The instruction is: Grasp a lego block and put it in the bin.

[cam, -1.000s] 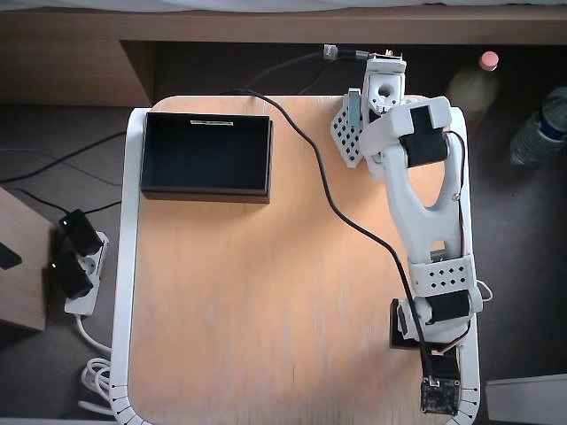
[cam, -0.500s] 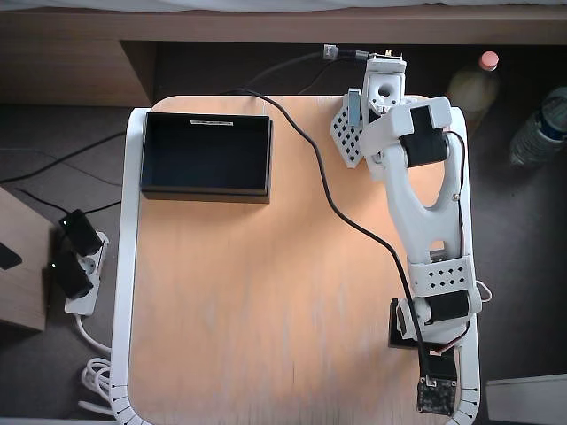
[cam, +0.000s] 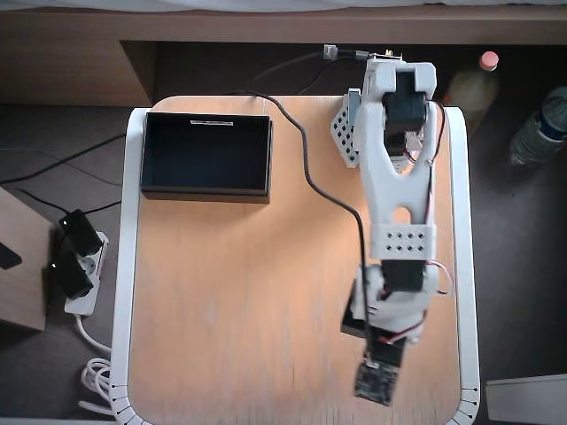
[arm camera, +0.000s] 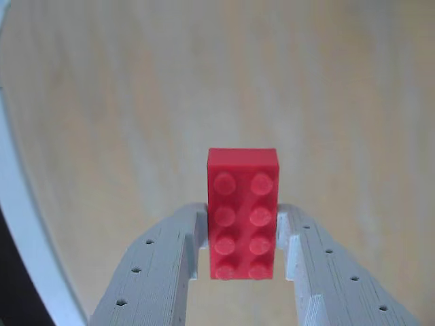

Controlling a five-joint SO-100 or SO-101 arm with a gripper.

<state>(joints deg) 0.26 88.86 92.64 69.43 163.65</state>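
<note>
In the wrist view the red lego block [arm camera: 242,210], studs facing the camera, sits between my two pale grey fingers [arm camera: 163,265]. My gripper [arm camera: 241,219] is shut on its lower half, with both jaws touching its sides. The wooden table behind it is blurred. In the overhead view the white arm [cam: 399,204] reaches down the right side of the table. Its wrist and camera board [cam: 376,381] cover the gripper and the block. The bin [cam: 205,189], a shallow black tray, stands at the table's top left corner, far from the gripper.
A black cable [cam: 310,168] runs across the table from the top to the wrist. The table has a white rim [cam: 133,266], which also shows in the wrist view [arm camera: 20,204]. A power strip [cam: 75,266] lies on the floor to the left and bottles [cam: 540,128] stand to the right.
</note>
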